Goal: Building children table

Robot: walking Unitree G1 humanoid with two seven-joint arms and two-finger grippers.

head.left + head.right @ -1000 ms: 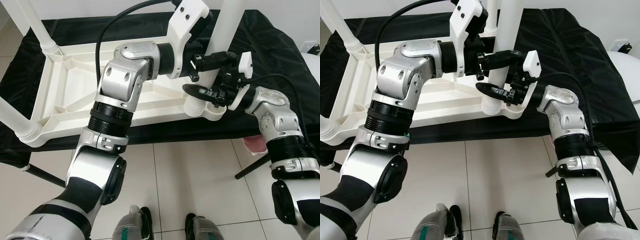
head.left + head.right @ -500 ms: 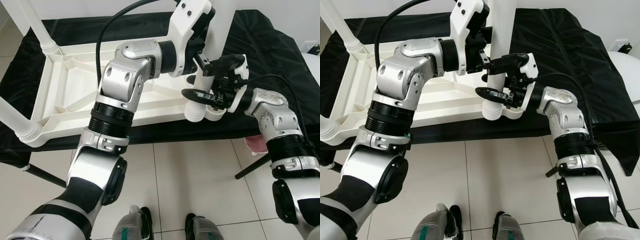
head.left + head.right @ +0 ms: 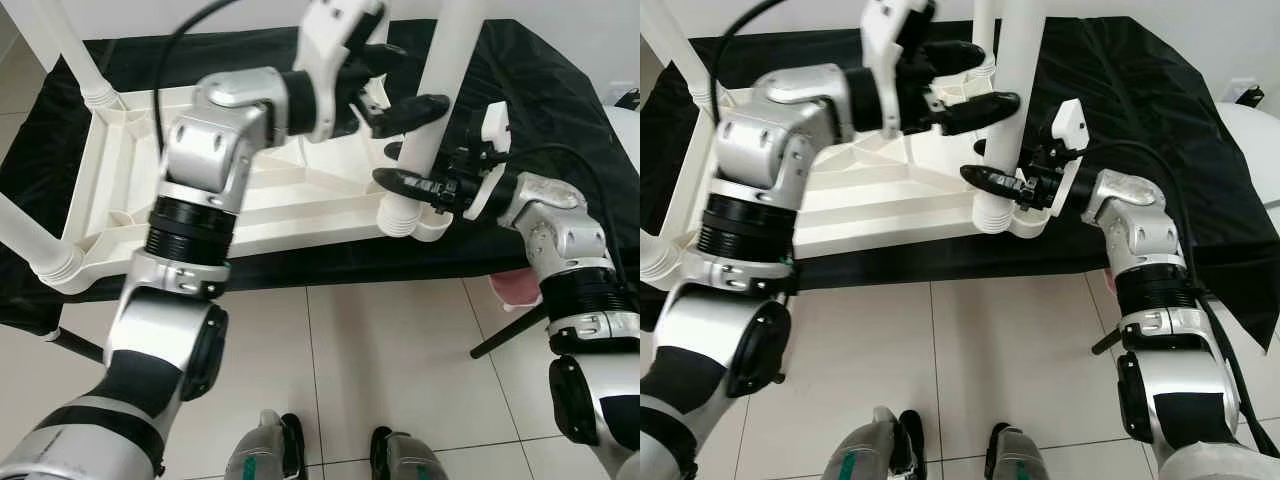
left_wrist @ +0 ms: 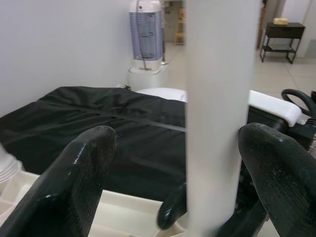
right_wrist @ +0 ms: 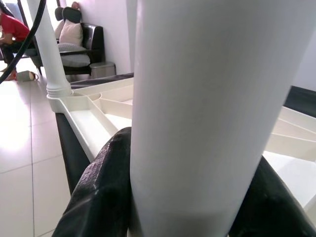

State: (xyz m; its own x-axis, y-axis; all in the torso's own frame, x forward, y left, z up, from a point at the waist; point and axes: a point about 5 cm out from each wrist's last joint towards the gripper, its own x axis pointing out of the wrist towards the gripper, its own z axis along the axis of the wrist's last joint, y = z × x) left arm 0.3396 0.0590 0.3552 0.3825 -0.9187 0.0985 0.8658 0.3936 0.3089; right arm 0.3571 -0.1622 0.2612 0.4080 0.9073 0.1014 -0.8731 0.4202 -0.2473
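A white children's table (image 3: 130, 190) lies upside down on a black-covered surface, its legs pointing up. My right gripper (image 3: 420, 180) is shut on the near right leg (image 3: 440, 90) just above its ribbed base at the corner socket. In the right wrist view, that leg (image 5: 207, 98) stands between the black fingers (image 5: 103, 192). My left gripper (image 3: 400, 80) is open higher up, just left of the same leg. Its fingers (image 4: 79, 177) are spread wide in the left wrist view, with the leg (image 4: 219, 98) just beyond the gap between them.
Two more white legs rise at the far left (image 3: 75, 50) and near left (image 3: 25, 235) corners. The black cloth (image 3: 560, 100) hangs over the stand, and a black strut (image 3: 505, 335) slants to the tiled floor beside a pink object (image 3: 510, 290). My feet stand on the tiles below.
My left gripper has opened wide and drawn back to the left of the leg, with its arm swinging left. The right gripper keeps its hold near the leg's base.
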